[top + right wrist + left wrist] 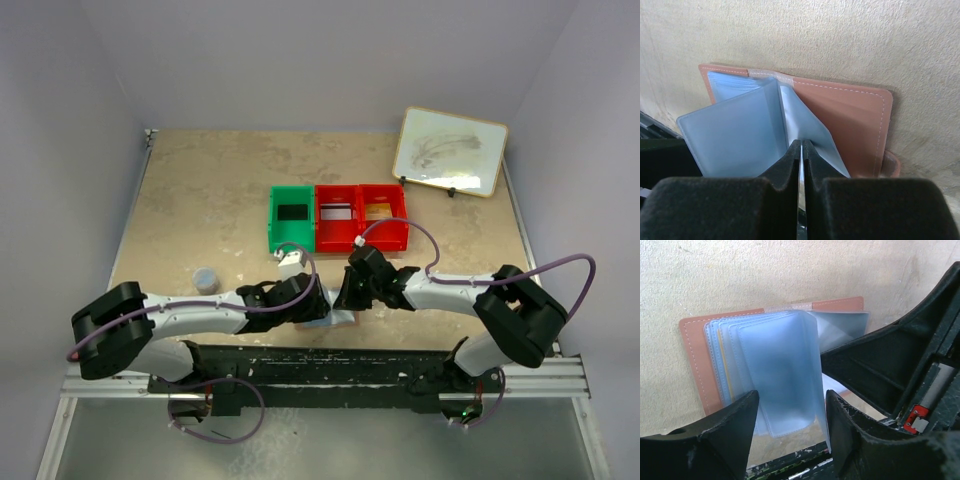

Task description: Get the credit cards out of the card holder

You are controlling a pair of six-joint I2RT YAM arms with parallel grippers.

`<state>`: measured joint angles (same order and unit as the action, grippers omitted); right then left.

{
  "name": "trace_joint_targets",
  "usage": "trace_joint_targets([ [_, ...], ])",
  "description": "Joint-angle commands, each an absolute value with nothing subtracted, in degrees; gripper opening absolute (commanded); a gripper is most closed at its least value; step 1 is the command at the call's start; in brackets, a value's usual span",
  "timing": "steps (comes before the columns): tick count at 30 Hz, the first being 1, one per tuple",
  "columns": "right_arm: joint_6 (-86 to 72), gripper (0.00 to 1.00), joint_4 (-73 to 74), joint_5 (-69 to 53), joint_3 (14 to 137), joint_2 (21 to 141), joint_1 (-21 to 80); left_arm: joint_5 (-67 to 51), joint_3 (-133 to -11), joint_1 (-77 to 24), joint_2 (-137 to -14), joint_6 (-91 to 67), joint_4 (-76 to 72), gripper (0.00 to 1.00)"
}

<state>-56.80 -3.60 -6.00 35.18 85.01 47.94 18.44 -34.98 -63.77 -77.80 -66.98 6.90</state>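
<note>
The card holder (694,347) lies open on the table near the front edge, tan-pink outside with several pale blue sleeves fanned up; it also shows in the top view (345,320) and the right wrist view (850,117). A thin yellow edge (726,372) shows inside one left sleeve. My left gripper (792,405) is open, its fingers either side of the raised sleeves (780,370). My right gripper (801,145) is shut on the thin edge of one blue sleeve (815,132). A black card (291,212), a white-grey card (336,212) and a gold-yellow card (378,210) lie in the bins.
A green bin (274,225) and two red bins (362,240) stand in a row at mid-table. A framed whiteboard (450,150) leans at the back right. A small grey cup (205,279) stands at the left. The black front rail (330,365) runs just in front of the holder.
</note>
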Motion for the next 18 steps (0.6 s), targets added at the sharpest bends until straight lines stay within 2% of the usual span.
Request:
trace_joint_targets([
  [1,-57.1,0.07,-2.0,-4.7,36.4,85.2,48.3,18.0,-34.8,-63.7,-75.9,-68.3,2.5,0.57],
  [8,-58.4,0.09,-3.4,-5.3,35.6,84.3,48.2,12.4,-32.9,-63.7,-80.6,-71.2,-6.2,0.60],
  [18,-62.5,0.13,-5.1,-3.4,32.1,81.7,48.2,10.6,-31.4,-63.7,-78.6,-72.4,-14.1,0.62],
])
